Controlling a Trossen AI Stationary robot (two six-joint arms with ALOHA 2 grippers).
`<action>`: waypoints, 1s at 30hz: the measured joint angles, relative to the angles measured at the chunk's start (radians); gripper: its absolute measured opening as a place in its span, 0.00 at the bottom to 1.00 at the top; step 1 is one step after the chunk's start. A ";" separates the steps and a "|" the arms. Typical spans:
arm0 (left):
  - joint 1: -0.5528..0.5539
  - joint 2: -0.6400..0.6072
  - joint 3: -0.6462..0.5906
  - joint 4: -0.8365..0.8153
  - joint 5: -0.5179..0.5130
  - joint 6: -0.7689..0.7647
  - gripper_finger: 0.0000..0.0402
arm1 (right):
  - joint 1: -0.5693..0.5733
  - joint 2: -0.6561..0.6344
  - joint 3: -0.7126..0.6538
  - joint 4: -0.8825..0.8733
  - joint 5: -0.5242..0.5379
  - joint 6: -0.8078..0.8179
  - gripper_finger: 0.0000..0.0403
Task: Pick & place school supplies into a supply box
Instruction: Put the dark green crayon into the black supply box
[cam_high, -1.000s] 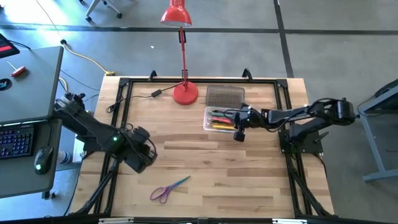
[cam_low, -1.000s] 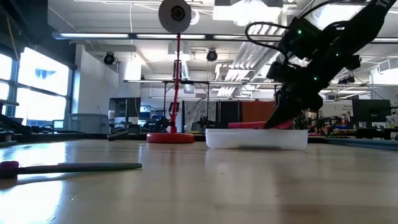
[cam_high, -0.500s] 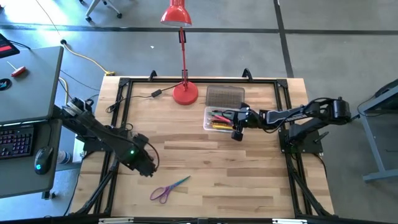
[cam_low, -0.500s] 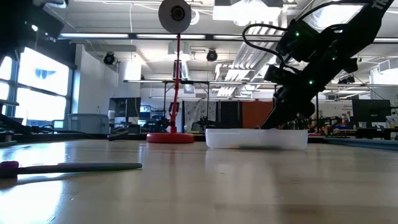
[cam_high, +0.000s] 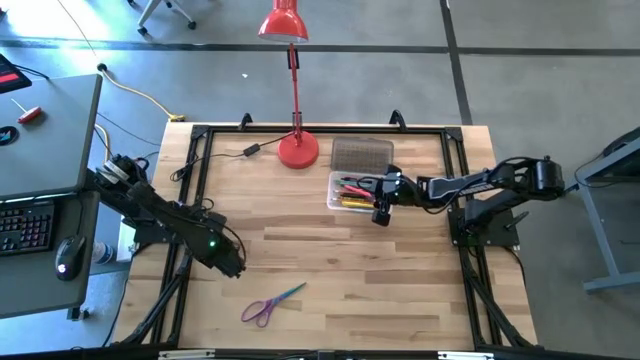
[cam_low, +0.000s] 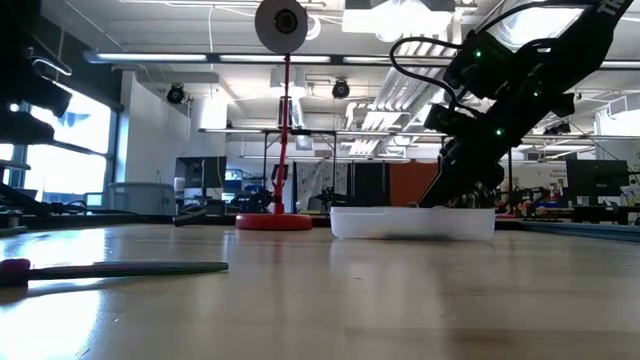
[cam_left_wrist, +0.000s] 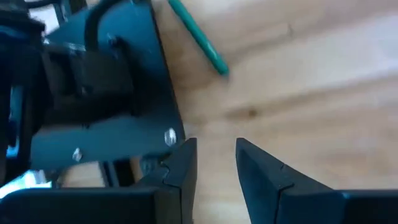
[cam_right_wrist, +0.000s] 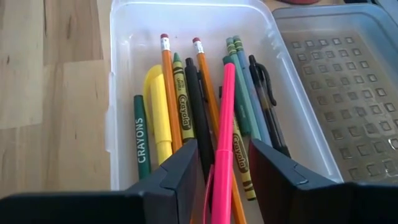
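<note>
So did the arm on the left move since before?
Yes. In the high view the left gripper has slid away from the red lamp, nearer the purple scissors at the table's front.

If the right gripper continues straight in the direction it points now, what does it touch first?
Most likely the pink pen lying between the open fingers of the right gripper, and under it the other pens in the supply box. Depth is unclear.

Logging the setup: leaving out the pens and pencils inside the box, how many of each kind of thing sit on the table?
Lamp: 1
Box: 1
Lid: 1
Scissors: 1
Total: 4
</note>
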 joint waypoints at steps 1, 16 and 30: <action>0.000 -0.009 -0.012 0.003 -0.023 -0.026 0.35 | 0.000 0.000 0.000 0.000 0.000 0.000 0.30; 0.000 -0.054 -0.028 0.075 -0.217 -0.292 0.35 | 0.000 -0.001 0.000 0.002 0.000 0.000 0.30; 0.001 -0.053 -0.158 0.174 -0.231 -0.434 0.35 | 0.000 -0.001 0.000 0.001 0.000 0.000 0.30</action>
